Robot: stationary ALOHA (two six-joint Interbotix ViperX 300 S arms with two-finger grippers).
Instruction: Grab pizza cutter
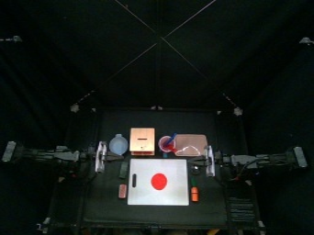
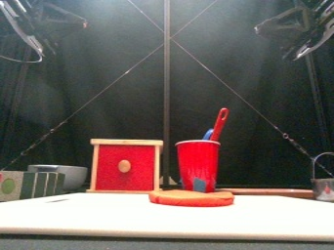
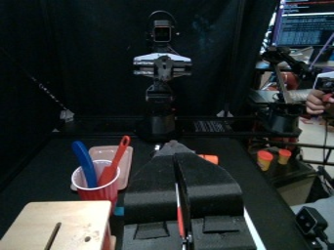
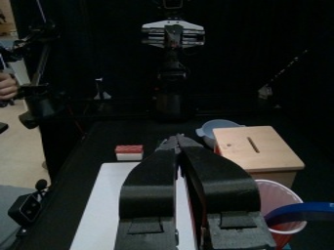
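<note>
A red cup stands at the table's middle, also seen in the top view. A red handle and a blue handle stick out of it. Their working ends are hidden in the cup, so I cannot tell which is the pizza cutter. My left gripper is shut and empty, left of the cup, and shows in the top view. My right gripper is shut and empty, right of the cup, and shows in the top view.
A wooden box with a red face stands left of the cup. A red disc lies on a white mat in front. A bluish bowl, a clear container and small orange blocks are around. A person's hand shows beyond the curtains.
</note>
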